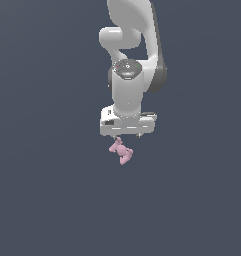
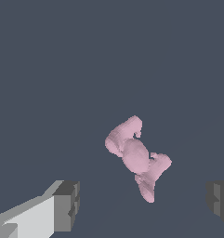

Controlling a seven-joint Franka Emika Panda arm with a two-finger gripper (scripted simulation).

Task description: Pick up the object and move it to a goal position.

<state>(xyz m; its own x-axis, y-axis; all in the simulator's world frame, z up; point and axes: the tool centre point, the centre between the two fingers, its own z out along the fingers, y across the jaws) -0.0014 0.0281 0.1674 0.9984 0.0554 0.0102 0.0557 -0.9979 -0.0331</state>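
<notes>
The object (image 1: 121, 151) is a small pale-pink lumpy thing of knobbly rounded blobs, lying on the dark grey-blue floor. It sits just below my white gripper (image 1: 127, 136) in the exterior view, slightly toward that view's left. In the wrist view the object (image 2: 136, 155) lies between the lines of my two fingers and apart from both. My gripper (image 2: 143, 203) is open wide and empty, with one grey fingertip (image 2: 67, 204) on one side and the other fingertip (image 2: 219, 202) at the frame's edge.
The white arm (image 1: 129, 60) rises straight above the gripper. The floor (image 1: 42, 200) is a plain dark grey-blue surface with no other objects in view. No goal marker shows.
</notes>
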